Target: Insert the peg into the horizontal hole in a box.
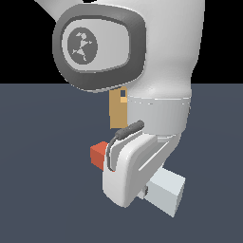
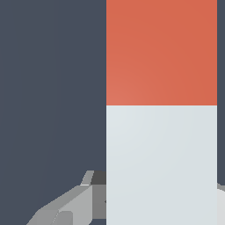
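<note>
I see the smooth square peg (image 2: 161, 110), red-orange then white, filling about half the wrist view. My fingers (image 2: 66, 206) hug its white part. The plain tan box (image 1: 118, 110) peeks out at 12 o'clock of the peg's red end.

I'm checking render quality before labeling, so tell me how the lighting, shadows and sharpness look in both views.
Exterior view: flat, even light, no cast shadows on the floor, edges slightly soft; the arm blocks most of the tan box and the peg. Wrist view: the peg covers about half the frame, with sharp colour boundaries, a faint gradient, no glare; dark floor and parts of both gripper fingers show beside it.
</note>
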`<control>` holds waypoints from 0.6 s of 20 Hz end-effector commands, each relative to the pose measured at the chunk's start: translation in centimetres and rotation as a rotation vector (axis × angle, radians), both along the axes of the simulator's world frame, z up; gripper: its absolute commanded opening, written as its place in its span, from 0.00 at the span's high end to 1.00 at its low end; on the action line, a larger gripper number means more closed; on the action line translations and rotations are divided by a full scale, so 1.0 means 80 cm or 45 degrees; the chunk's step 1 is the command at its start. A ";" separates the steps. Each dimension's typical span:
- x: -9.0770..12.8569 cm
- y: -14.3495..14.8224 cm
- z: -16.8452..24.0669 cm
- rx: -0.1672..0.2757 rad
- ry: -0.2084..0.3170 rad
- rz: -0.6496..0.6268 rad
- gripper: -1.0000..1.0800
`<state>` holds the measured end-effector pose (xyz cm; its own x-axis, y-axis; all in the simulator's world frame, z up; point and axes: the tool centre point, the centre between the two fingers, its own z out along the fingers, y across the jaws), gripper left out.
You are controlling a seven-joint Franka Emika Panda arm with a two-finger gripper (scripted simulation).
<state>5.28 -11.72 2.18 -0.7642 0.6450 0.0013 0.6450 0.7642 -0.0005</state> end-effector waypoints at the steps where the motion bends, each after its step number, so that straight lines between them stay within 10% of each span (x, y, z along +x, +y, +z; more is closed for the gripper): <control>1: 0.000 0.000 0.000 0.000 0.000 -0.001 1.00; 12: -0.011 0.019 0.015 0.000 -0.001 -0.104 1.00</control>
